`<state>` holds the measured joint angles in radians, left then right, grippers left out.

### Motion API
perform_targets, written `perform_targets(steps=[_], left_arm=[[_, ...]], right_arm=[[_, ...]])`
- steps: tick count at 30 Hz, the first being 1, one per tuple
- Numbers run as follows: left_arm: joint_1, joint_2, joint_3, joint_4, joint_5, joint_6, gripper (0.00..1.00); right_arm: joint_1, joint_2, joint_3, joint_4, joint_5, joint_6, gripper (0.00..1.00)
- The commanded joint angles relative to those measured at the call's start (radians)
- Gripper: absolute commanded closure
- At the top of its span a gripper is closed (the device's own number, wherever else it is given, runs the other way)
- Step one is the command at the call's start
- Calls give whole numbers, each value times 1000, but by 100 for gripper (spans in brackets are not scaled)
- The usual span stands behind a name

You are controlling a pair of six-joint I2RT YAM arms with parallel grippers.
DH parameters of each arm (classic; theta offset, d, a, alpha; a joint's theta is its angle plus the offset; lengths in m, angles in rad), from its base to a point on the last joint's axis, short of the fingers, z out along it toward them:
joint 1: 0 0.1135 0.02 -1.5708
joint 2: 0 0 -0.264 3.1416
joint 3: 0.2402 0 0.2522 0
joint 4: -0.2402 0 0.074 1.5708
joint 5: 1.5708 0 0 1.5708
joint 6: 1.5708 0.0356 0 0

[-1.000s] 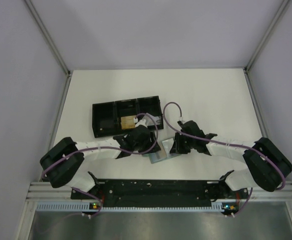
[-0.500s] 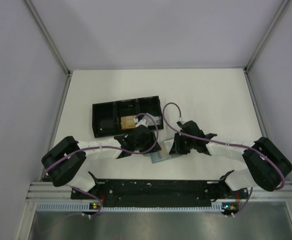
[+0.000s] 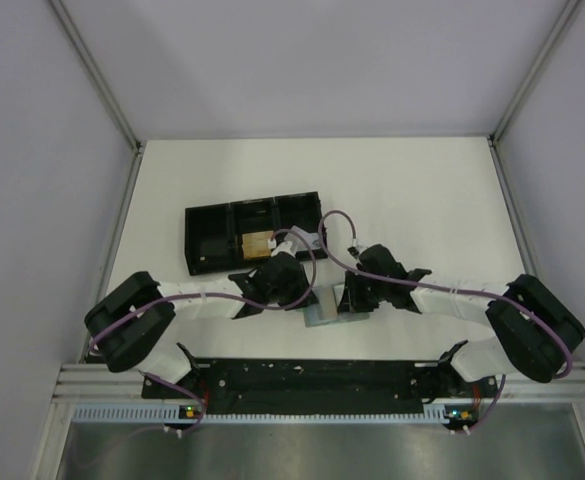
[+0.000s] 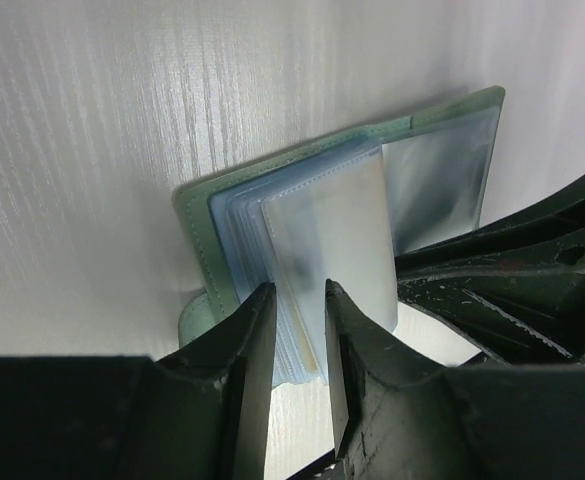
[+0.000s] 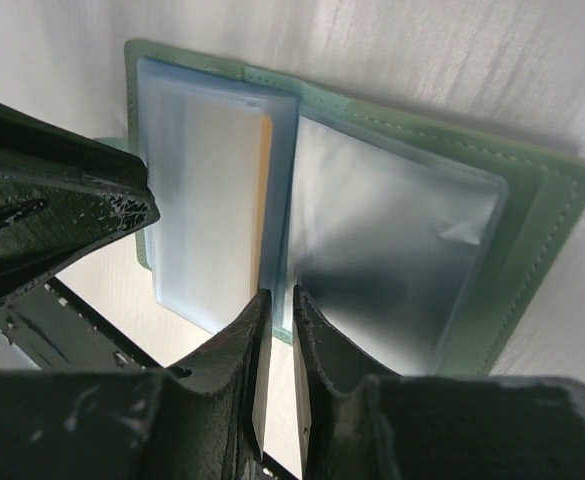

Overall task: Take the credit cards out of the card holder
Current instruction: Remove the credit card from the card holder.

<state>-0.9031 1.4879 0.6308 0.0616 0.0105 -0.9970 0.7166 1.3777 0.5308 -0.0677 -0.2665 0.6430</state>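
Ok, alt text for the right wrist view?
An open pale green card holder lies on the white table, an orange card edge showing in its clear sleeves. The right gripper pinches a sleeve near the fold; the left gripper sits at left.

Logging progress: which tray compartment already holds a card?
The middle compartment of the black tray: a tan card lies at its near end; a whitish card shows in the right one too.

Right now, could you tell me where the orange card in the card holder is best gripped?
Probably the orange card's long edge beside the card holder's spine, approached from the silvery page side: only that strip shows, the rest lying flat under cloudy sleeves.
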Motion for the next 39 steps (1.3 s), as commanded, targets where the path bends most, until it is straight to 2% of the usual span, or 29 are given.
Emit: perform_targets(steps=[1, 9, 12, 15, 18, 21, 24, 32, 39], left_arm=[[0, -31, -26, 49, 8, -11, 70], [0, -69, -36, 50, 22, -8, 70], [0, -83, -39, 46, 23, -8, 70], [0, -116, -51, 24, 2, -9, 68], [0, -173, -80, 11, -41, -11, 63], [0, -198, -94, -29, -92, 9, 61], [0, -202, -98, -57, -115, 17, 57], [6, -233, -109, -157, -224, 47, 54], [10, -158, -105, -137, -192, 57, 57]], right_arm=[[40, -9, 46, 40, -17, -17, 85], [78, 1, 67, 37, 7, -8, 83], [80, -35, 66, 5, 70, -9, 80], [89, -97, 86, -62, 134, -42, 68], [136, -137, 126, -133, 216, -81, 47], [188, -125, 162, -155, 262, -100, 36], [217, -80, 196, -179, 338, -108, 32], [297, 47, 277, -221, 426, -126, 20], [339, 135, 327, -271, 497, -135, 19]])
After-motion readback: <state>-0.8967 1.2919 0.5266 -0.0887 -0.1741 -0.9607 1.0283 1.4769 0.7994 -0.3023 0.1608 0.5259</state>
